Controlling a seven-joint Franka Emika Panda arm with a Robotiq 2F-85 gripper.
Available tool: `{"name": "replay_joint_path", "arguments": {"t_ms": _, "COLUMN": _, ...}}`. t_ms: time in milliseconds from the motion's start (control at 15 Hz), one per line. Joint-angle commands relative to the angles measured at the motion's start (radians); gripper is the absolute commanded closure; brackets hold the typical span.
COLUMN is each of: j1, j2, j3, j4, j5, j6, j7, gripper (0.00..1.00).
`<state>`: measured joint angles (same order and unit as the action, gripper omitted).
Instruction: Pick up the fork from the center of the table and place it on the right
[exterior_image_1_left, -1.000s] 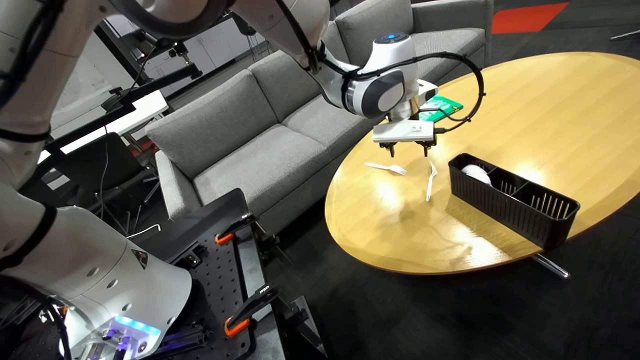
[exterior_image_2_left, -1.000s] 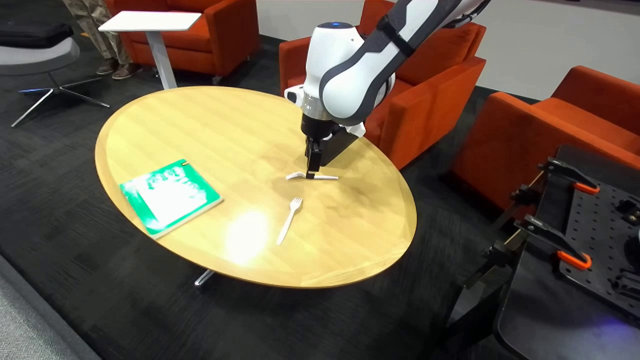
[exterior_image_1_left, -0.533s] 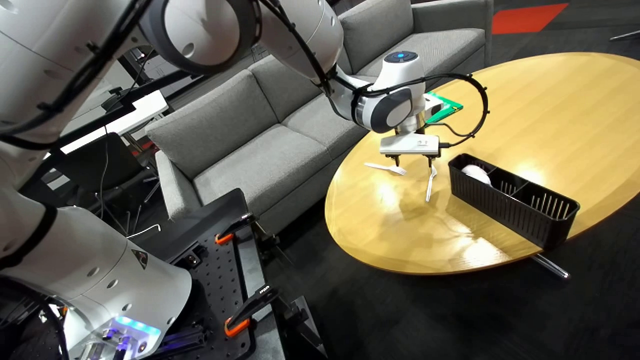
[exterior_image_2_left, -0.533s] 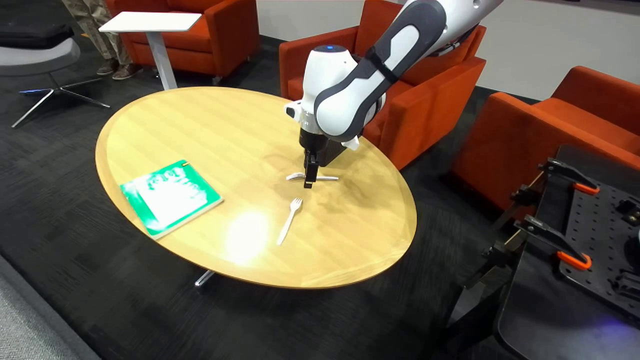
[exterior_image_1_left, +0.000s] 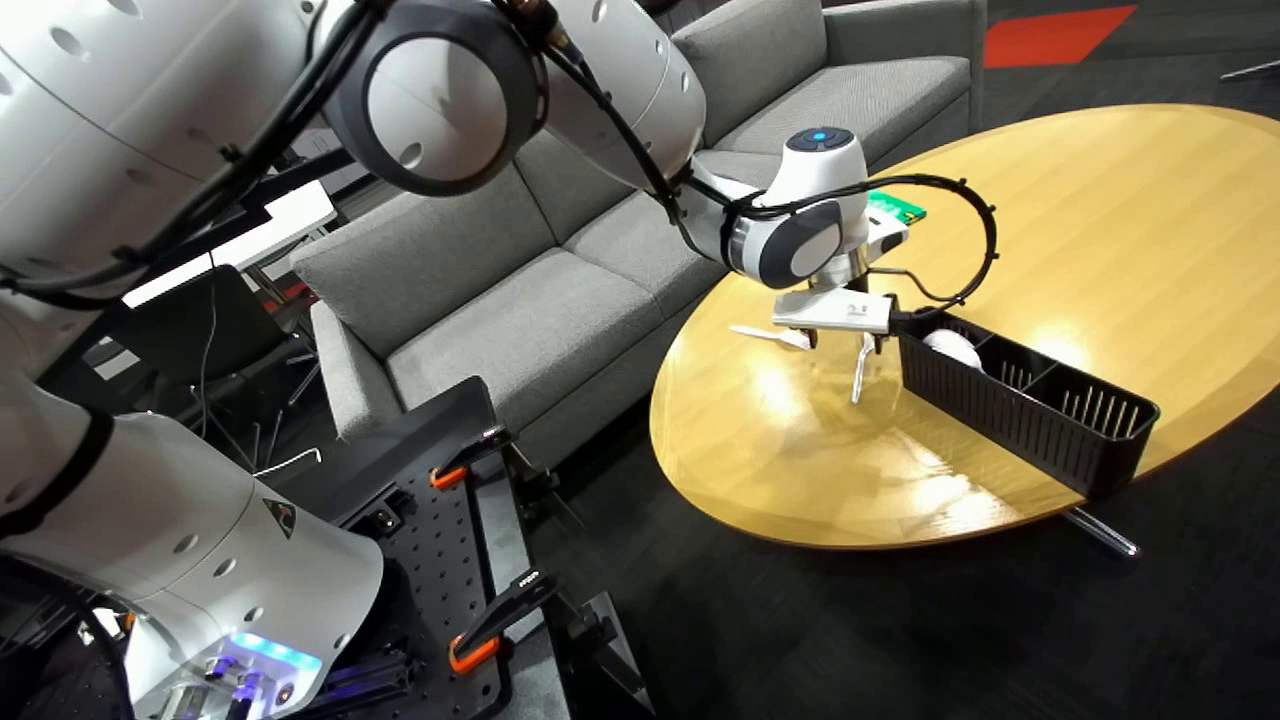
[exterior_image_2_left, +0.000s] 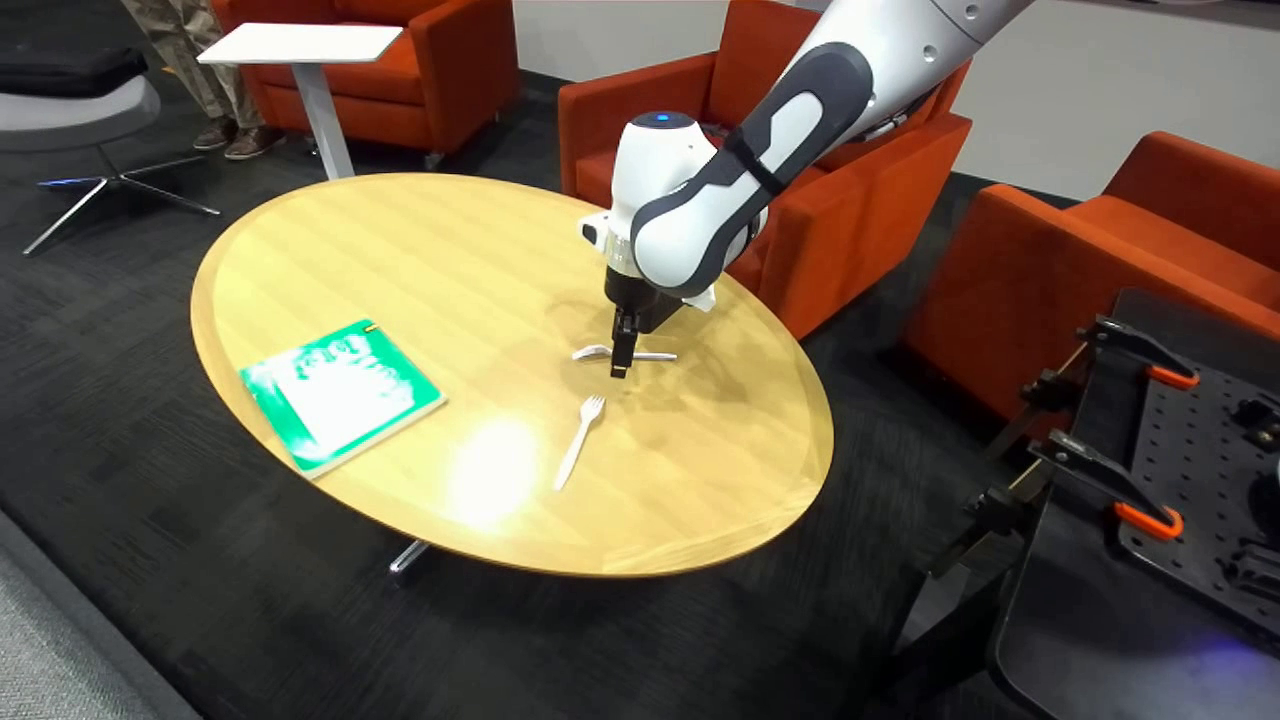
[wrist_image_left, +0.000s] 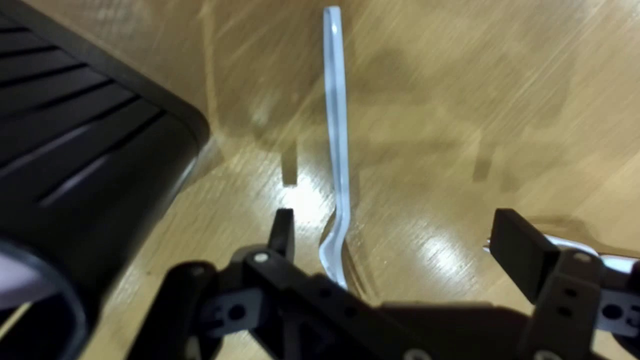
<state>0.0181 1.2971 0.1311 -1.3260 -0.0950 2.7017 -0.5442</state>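
Observation:
Two whitish utensils lie on the light-wood table (exterior_image_2_left: 420, 240). One is a fork (exterior_image_2_left: 572, 452) lying flat with its tines showing; it also shows in an exterior view (exterior_image_1_left: 765, 333) and, partly behind a finger, in the wrist view (wrist_image_left: 617, 262). The other utensil (wrist_image_left: 340, 150) lies on its edge beside the tray, also in both exterior views (exterior_image_1_left: 858, 380) (exterior_image_2_left: 655, 356); its head end is partly hidden, so I cannot tell its kind. My gripper (wrist_image_left: 395, 220) is open and empty above the table, its fingers spanning this utensil, nearer the left finger. It shows in both exterior views (exterior_image_1_left: 845, 341) (exterior_image_2_left: 620, 372).
A long black slotted tray (exterior_image_1_left: 1000, 400) with a white round thing (exterior_image_1_left: 953, 348) inside stands close beside the edge-lying utensil; its wall fills the left of the wrist view (wrist_image_left: 100, 150). A green card or book (exterior_image_2_left: 340, 395) lies near the table's rim. A grey sofa (exterior_image_1_left: 520, 300) borders the table.
The gripper has come down toward the table and moved toward the black tray, over the edge-lying utensil. The utensils, tray and green card have not moved.

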Motion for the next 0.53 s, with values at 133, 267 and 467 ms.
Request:
{"name": "replay_joint_path", "arguments": {"t_ms": 133, "j1": -0.008, "j2": 0.040, "j3": -0.001, "j4": 0.070, "j5": -0.027, "j6": -0.027, "j7": 0.051, "gripper": 0.41}}
{"name": "replay_joint_path", "arguments": {"t_ms": 267, "j1": -0.008, "j2": 0.046, "j3": -0.001, "j4": 0.081, "j5": -0.028, "j6": -0.029, "j7": 0.057, "gripper": 0.58}}
{"name": "replay_joint_path", "arguments": {"t_ms": 467, "j1": -0.007, "j2": 0.052, "j3": -0.002, "j4": 0.094, "j5": -0.029, "j6": -0.031, "j7": 0.058, "gripper": 0.79}}
